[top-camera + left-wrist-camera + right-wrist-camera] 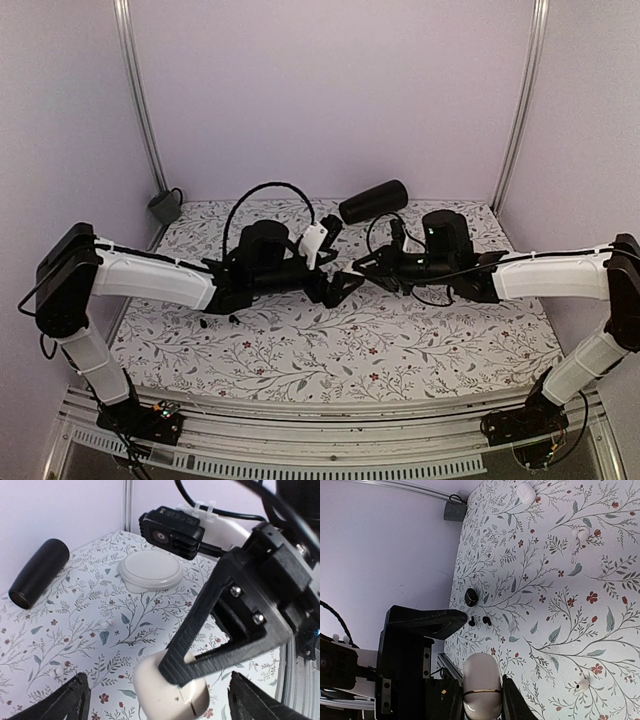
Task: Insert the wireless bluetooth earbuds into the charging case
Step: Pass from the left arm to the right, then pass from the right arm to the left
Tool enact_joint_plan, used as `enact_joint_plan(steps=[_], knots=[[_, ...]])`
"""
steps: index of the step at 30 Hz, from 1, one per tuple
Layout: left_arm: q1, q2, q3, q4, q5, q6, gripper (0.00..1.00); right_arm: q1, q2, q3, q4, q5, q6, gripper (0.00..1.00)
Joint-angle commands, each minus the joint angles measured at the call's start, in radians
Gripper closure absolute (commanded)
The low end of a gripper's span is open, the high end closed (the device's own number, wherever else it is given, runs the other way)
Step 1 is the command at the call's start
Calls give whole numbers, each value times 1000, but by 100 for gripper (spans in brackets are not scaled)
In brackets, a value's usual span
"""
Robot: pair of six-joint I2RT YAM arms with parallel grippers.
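Earbuds [471, 622]: two black specks side by side on floral surface [560, 605], plain from right wrist, seen from top too. Right hand [482, 696] clamped on cream case [481, 672]; left hand [157, 680] spread wide, per left wrist.

I see the top view from high behind the rig, tilted down over the whole table [300, 350], left wrist view low and close, facing the back wall, right wrist view close and rolled sideways, both wrist views share the case [162, 700] [482, 675], top and left wrist views share the cylinder [373, 201] [38, 572]
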Motion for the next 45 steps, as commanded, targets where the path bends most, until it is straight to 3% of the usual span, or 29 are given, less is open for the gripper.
enact_joint_plan(steps=[1, 6, 12, 16, 20, 30, 34, 45], knots=[[-20, -110, -153, 248, -60, 127, 4, -30, -55, -14, -20, -5, 11, 96], [-73, -167, -302, 442, -133, 389, 7, -48, -95, 4, -82, -12, -8, 96], [-192, -71, -330, 616, -448, 780, 14, -52, -147, 27, -151, -40, 4, 97], [-232, 9, -317, 816, -568, 954, 17, -51, -171, 33, -190, -59, 39, 97], [-251, 68, -289, 899, -590, 1062, 26, -52, -181, 18, -203, -89, 102, 97], [-297, 301, -239, 1298, -676, 1444, 37, -52, -227, -15, -179, -113, 158, 97], [-301, 357, -188, 1374, -699, 1528, 41, -50, -241, -8, -192, -111, 148, 97], [-303, 366, -131, 1417, -729, 1541, 46, -48, -248, -29, -188, -109, 149, 97]])
